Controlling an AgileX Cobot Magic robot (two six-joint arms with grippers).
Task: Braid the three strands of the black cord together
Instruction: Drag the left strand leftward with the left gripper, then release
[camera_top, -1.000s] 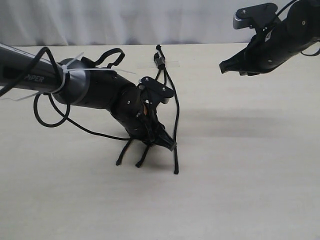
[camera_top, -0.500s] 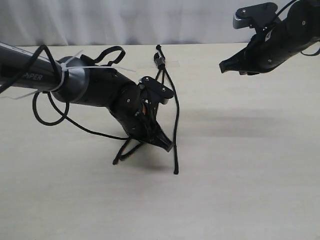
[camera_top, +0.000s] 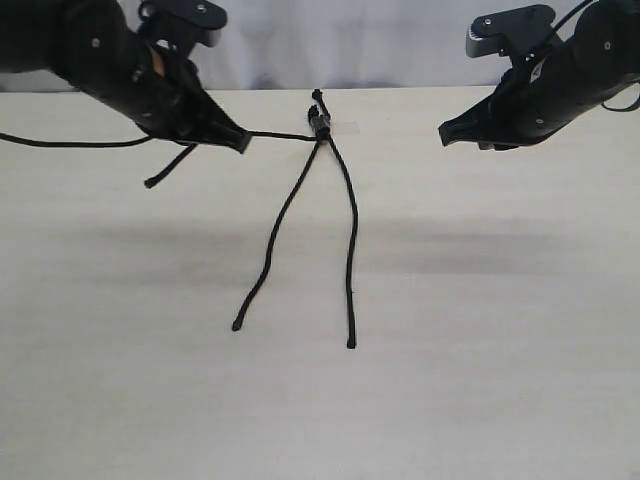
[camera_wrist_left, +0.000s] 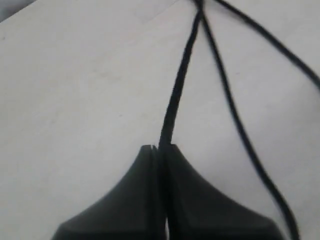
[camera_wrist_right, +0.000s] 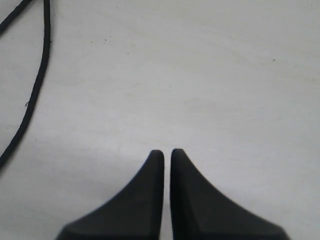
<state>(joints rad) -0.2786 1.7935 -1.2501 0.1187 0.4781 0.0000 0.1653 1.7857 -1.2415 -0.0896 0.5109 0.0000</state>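
The black cord's knotted end (camera_top: 320, 122) lies at the far middle of the table under clear tape (camera_top: 347, 126). My left gripper (camera_top: 240, 142) is shut on one strand (camera_top: 282, 135), which stretches taut to the left from the knot; its loose tail (camera_top: 168, 168) hangs past the fingers. In the left wrist view that strand (camera_wrist_left: 180, 90) runs into the closed jaws of the left gripper (camera_wrist_left: 161, 148). The two other strands (camera_top: 278, 222) (camera_top: 351, 240) lie on the table, running toward the near side. My right gripper (camera_top: 445, 137) hovers at the far right, shut on nothing (camera_wrist_right: 166, 152).
The left arm's own thin black cable (camera_top: 70, 142) trails off to the left edge. A white curtain (camera_top: 330, 40) backs the table's far edge. One strand (camera_wrist_right: 35, 95) curves through a corner of the right wrist view.
The left gripper has swung from the table's middle up to the far left, drawing one strand out sideways. The other two strands now lie uncovered. The right arm has not moved.
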